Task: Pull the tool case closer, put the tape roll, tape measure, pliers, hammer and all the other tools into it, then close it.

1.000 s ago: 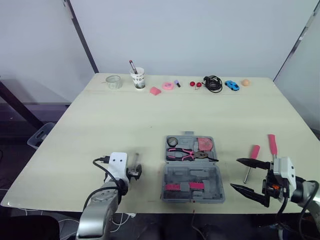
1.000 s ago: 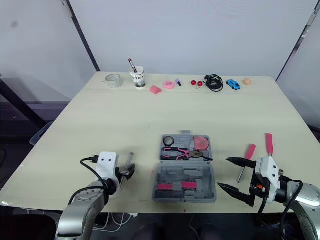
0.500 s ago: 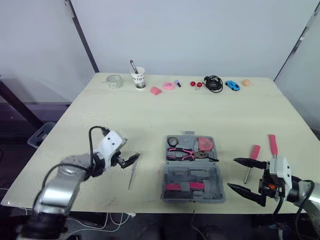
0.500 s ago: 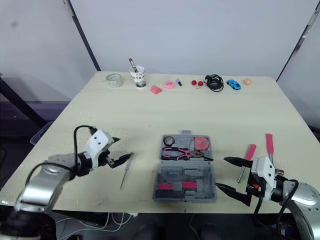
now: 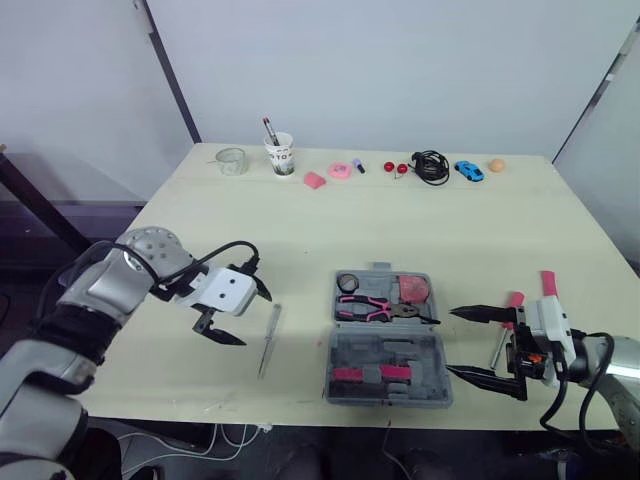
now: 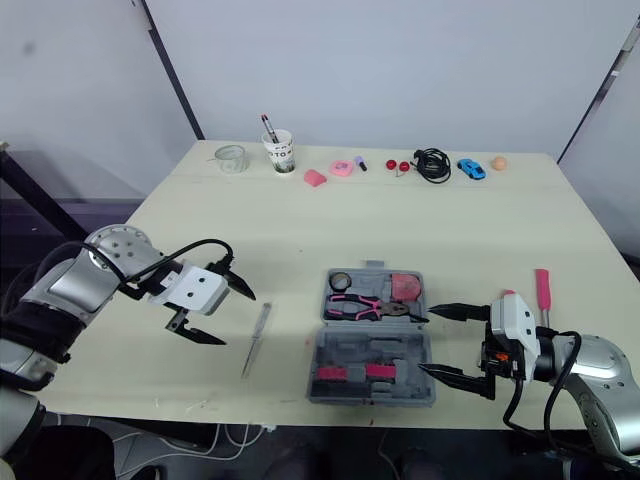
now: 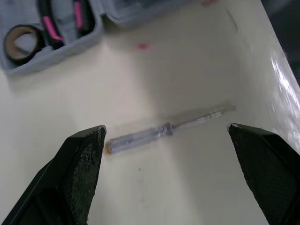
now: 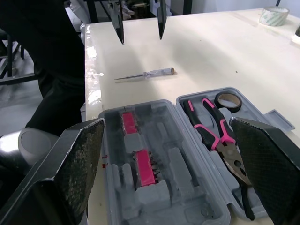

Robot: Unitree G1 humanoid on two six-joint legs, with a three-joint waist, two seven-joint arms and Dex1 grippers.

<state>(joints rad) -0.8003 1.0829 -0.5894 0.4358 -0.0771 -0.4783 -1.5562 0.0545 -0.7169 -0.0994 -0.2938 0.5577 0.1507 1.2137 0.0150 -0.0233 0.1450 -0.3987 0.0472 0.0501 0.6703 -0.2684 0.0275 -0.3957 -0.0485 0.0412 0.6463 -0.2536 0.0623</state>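
Reckon it's going for the slim clear-handled screwdriver (image 5: 268, 340): left gripper (image 5: 250, 320) hangs over it, spread wide and empty, next it needs to drop and pinch.

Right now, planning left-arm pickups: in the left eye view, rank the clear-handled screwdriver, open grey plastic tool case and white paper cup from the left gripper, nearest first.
1. Clear-handled screwdriver, beside the left gripper.
2. Open grey plastic tool case, table's near middle.
3. White paper cup, far edge.
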